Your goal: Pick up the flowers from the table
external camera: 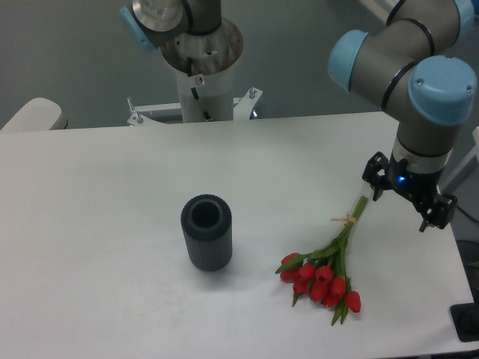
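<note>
A dark grey ribbed vase (206, 232) stands upright left of the flowers (327, 268), well apart. The red tulips lie on the white table (97, 202) at its near right, blooms nearest, green stems running far-right toward the gripper (409, 202), whose jaws stand open.

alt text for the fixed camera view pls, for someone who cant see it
A robot arm's open pincer hovers beside the stem ends of a bunch of red flowers lying on a white table. A dark grey ribbed vase stands upright to the bouquet's left, apart from it.
</note>
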Available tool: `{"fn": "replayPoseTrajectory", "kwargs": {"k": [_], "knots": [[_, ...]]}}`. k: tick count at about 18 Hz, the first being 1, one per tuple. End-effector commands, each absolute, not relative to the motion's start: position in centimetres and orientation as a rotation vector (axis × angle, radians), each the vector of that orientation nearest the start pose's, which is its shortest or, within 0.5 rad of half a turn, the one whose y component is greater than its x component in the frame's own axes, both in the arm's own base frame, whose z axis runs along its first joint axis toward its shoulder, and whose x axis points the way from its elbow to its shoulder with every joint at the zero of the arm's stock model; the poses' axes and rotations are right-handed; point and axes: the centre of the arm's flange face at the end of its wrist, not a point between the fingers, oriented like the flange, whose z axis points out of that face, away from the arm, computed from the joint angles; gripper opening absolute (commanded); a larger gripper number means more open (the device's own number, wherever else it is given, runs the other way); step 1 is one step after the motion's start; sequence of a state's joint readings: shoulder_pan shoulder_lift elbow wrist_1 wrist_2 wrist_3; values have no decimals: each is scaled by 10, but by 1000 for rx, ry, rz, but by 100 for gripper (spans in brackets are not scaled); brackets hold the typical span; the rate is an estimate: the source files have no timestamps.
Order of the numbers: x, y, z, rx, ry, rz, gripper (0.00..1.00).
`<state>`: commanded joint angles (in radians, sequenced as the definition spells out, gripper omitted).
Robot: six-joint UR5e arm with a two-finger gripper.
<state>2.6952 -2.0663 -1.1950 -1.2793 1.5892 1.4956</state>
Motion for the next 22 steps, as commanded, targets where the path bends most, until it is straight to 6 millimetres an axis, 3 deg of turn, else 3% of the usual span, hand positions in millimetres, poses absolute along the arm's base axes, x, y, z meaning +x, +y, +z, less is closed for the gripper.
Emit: {"fn": "replayPoseTrajectory", "kwargs": {"k": [9, 14, 22], "knots": [[-574, 424, 395, -3047, 491, 234, 100], [-562, 430, 372, -3044, 355, 176, 100], [-564, 436, 345, -3052, 351, 107, 100]]}}
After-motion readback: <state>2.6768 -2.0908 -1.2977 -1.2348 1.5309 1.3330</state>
